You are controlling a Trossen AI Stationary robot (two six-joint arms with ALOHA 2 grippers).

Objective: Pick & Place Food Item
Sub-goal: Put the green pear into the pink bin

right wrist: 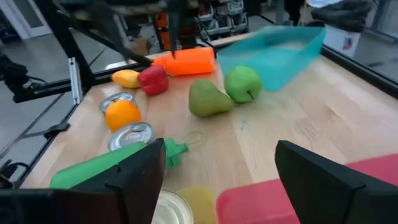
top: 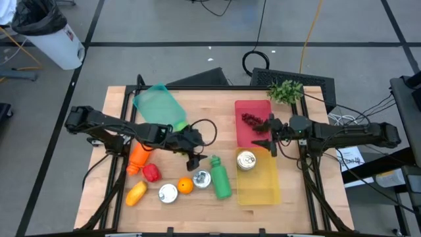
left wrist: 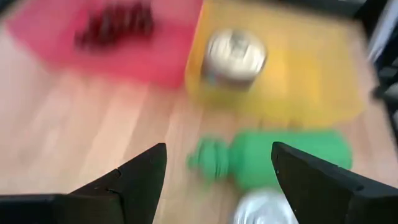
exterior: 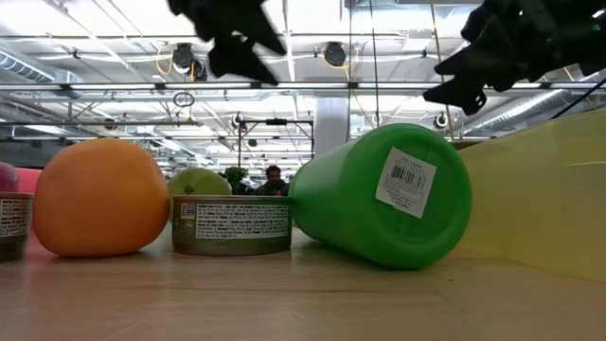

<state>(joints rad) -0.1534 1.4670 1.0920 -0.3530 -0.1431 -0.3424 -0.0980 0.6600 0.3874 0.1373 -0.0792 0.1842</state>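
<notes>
My left gripper [top: 195,162] [left wrist: 217,171] hangs open above the table's middle, just left of the green bottle [top: 220,176] [left wrist: 283,158], which lies on its side. My right gripper [top: 268,136] [right wrist: 217,171] is open over the seam between the red bin [top: 253,108] and the yellow bin [top: 260,187]. Dark grapes [top: 250,119] lie in the red bin. A tin can [top: 246,160] [left wrist: 235,55] stands in the yellow bin. On the wood rest an orange [top: 185,185] [exterior: 99,197], a red pepper [top: 151,172], an orange bottle, a pear [right wrist: 208,99] and a green apple [right wrist: 244,84].
A teal bin [top: 158,105] lies tipped at the far left. Two more cans [top: 200,178] [top: 168,193] and a yellow fruit [top: 136,192] sit near the front edge. A leafy green bunch [top: 286,91] lies at the far right. Bare wood shows at the front right corner.
</notes>
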